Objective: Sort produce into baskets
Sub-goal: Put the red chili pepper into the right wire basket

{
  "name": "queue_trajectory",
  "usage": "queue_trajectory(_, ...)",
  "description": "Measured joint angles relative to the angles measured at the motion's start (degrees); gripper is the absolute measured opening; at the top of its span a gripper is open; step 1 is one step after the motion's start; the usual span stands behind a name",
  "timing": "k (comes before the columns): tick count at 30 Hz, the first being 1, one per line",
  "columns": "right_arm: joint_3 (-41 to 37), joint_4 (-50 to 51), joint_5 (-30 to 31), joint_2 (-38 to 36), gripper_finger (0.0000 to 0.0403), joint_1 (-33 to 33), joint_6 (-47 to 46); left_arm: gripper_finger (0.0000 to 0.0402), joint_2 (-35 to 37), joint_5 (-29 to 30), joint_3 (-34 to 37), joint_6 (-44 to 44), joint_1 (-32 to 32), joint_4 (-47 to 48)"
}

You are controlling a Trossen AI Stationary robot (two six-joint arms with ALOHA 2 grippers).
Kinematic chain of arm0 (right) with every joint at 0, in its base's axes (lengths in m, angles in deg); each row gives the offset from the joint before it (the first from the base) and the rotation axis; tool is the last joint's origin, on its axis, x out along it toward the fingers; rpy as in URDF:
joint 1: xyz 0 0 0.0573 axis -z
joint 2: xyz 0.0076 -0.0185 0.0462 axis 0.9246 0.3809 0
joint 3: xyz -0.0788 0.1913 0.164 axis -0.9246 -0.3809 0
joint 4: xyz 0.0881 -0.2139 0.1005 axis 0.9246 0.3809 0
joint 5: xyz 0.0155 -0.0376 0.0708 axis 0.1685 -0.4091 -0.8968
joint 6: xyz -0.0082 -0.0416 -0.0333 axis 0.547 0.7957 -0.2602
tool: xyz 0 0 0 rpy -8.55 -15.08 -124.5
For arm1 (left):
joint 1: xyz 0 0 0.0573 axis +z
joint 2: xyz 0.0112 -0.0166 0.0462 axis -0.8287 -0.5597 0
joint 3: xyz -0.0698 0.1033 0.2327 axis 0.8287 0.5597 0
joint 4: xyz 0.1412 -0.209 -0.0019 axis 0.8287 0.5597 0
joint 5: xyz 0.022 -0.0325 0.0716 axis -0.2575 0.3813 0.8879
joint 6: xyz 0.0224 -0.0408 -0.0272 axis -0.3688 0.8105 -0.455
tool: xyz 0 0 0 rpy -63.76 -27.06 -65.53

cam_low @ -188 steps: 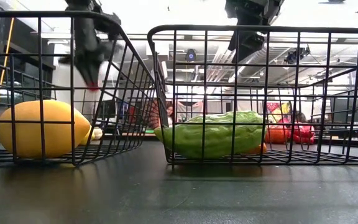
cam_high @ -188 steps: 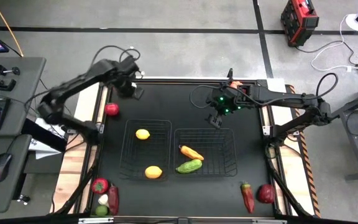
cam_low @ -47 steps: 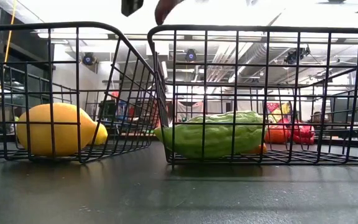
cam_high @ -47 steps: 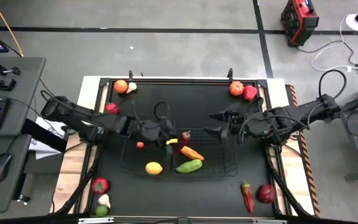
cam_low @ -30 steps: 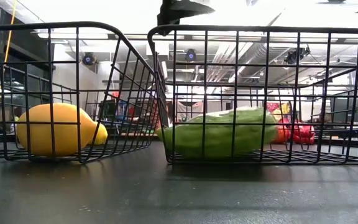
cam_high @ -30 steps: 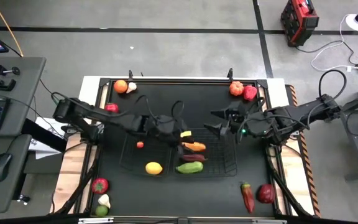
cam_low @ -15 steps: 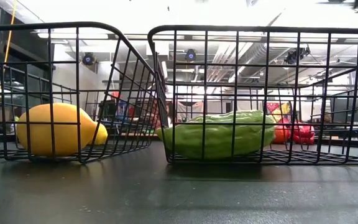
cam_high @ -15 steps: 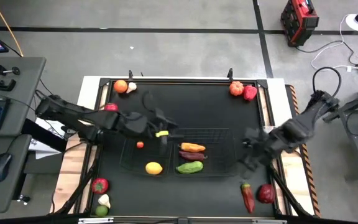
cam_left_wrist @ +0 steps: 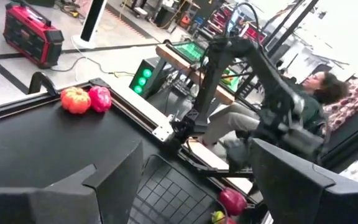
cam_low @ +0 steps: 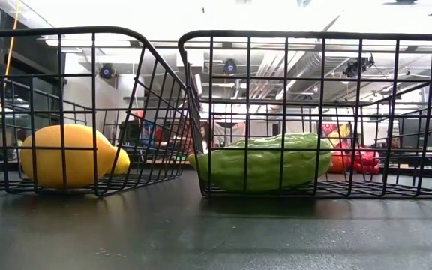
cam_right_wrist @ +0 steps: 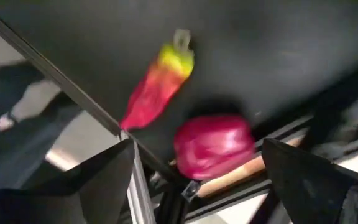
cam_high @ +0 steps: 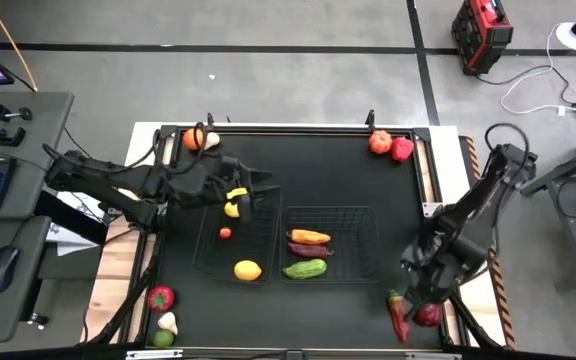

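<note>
**Produce sort: stock as seen from above, 12 o'clock being the tabletop's (cam_high: 298, 165) far edge**

1. Loose, 7 o'clock corner: a red piece (cam_high: 160, 297), white garlic (cam_high: 167, 321) and a green piece (cam_high: 163, 338). Unsorted.
2. Loose, 11 o'clock corner: an orange (cam_high: 194, 139) with a pale piece touching it. Unsorted.
3. Left claw (cam_high: 248, 197): over the 12 o'clock rim of the left basket (cam_high: 200, 262), fingers apart, nothing between them.
4. Left basket holds one lemon (cam_high: 231, 209) just beside that claw, a second lemon (cam_high: 247, 269) at its 6 o'clock end, and a small red item (cam_high: 225, 233) between them.
5. Right basket (cam_high: 370, 215) holds an orange pepper (cam_high: 310, 237), a dark red piece under it and a green cucumber (cam_high: 305, 268).
6. Loose, 1 o'clock corner: a small pumpkin (cam_high: 379, 142) touching a red piece (cam_high: 401, 149).
7. Right claw (cam_right_wrist: 197, 149): at the 5 o'clock corner, fingers spread and empty, hovering over a red pepper (cam_high: 397, 318) and a red apple (cam_high: 428, 314) lying close together.

Step in hand, as you may judge it: the right arm's approach for a pick. Next, centre on one piece only, descend and close. The neighbour and the tabletop's edge rail leave you little room.
</note>
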Motion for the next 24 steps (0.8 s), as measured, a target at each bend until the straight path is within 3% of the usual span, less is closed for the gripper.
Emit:
queue_trajectory(4, -7.7, -12.4, -0.4, 0.9, 0.0346, -0.4, -6.6, 0.0280, 0.0, 0.0, 0.0, 0.0, 0.0, 0.0)
queue_trajectory(8, -11.6, -17.7, 0.3, 2.3, 0.0346, -0.1, -10.0, 0.0280, 0.1, -0.6, 0.0, 0.0, 0.6, 0.0)
queue_trajectory(24, -11.5, -26.3, -2.5, 17.5, 0.0346, 2.1, -12.1, 0.0280, 3.3, -4.3, -0.1, -3.7, 1.9, -0.1)
